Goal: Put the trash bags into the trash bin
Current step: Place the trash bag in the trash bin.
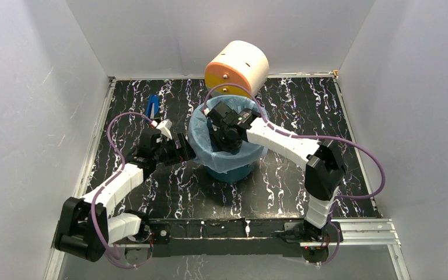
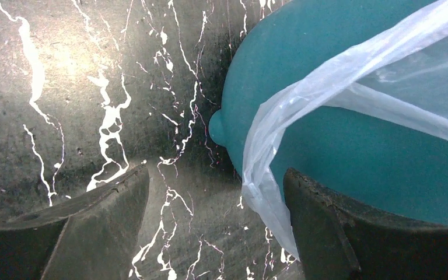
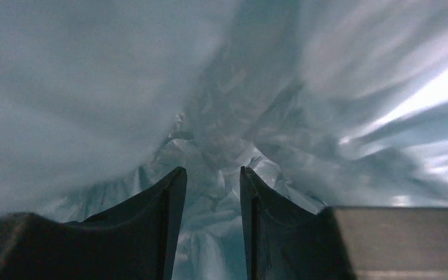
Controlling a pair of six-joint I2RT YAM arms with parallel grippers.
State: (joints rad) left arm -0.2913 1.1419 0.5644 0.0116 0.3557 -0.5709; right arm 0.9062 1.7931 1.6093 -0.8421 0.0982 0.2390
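The teal trash bin [image 1: 233,173] stands mid-table with the light-blue trash bag [image 1: 201,137] spread over its rim and hanging down its sides. My right gripper [image 1: 228,137] reaches down into the bin's mouth. In the right wrist view, bag plastic [image 3: 93,87] surrounds my right gripper [image 3: 210,175], whose jaws stand a narrow gap apart over crumpled folds. My left gripper [image 1: 188,149] is low at the bin's left side. In the left wrist view my left gripper [image 2: 216,192] is open wide. The bag's loose edge [image 2: 303,99] hangs against the bin wall [image 2: 350,134] just inside the right fingertip [image 2: 326,216].
A cream-and-orange drum [image 1: 236,69] lies on its side just behind the bin. A small blue object [image 1: 152,105] sits on the black marbled tabletop [image 1: 303,105] at the back left. White walls enclose the table on three sides.
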